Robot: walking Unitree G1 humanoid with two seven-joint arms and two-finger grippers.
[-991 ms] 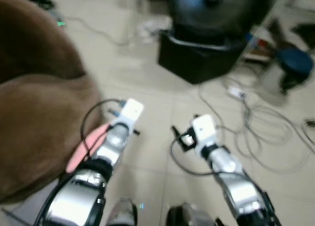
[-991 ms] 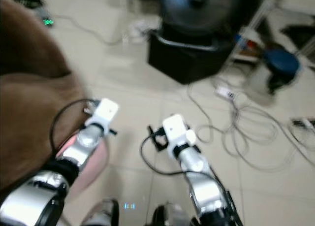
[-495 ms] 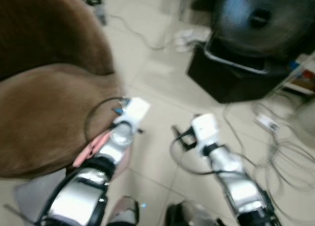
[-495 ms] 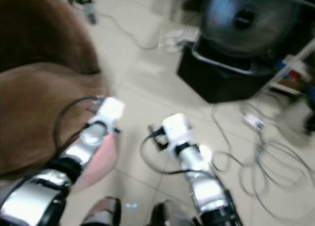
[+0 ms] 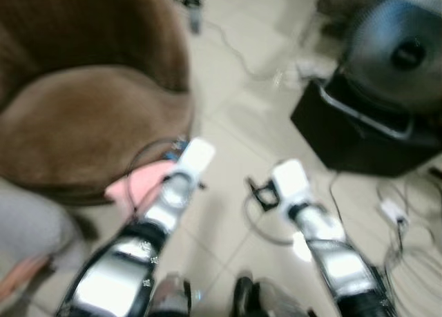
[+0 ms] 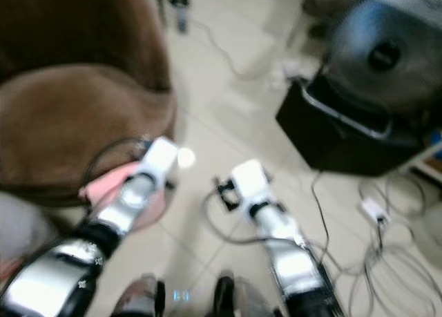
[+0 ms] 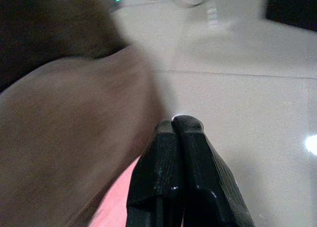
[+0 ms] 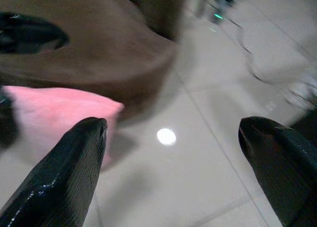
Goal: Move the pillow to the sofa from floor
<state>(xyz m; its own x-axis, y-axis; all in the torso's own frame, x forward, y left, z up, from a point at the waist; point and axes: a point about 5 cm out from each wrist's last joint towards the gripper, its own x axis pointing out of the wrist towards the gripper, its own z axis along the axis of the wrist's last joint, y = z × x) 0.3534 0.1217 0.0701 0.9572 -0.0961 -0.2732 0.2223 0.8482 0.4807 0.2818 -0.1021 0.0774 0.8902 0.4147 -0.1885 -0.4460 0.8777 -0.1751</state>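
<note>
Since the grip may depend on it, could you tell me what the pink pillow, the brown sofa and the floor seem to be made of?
The pillow looks like soft matte fabric: its pink surface shows no shine. The sofa seems upholstered in a matte brown cloth or suede-like cover, with rounded padded edges; blur leaves the weave unclear. The floor appears to be glossy pale tile, with grout lines and a bright reflected light spot.

Head views are motion-blurred throughout. The pink pillow [image 5: 141,182] is partly hidden beneath the left arm [image 5: 148,224]. The brown sofa [image 5: 83,103] is cut off at the frame edge. The fan [image 5: 394,51] is indistinct.
</note>
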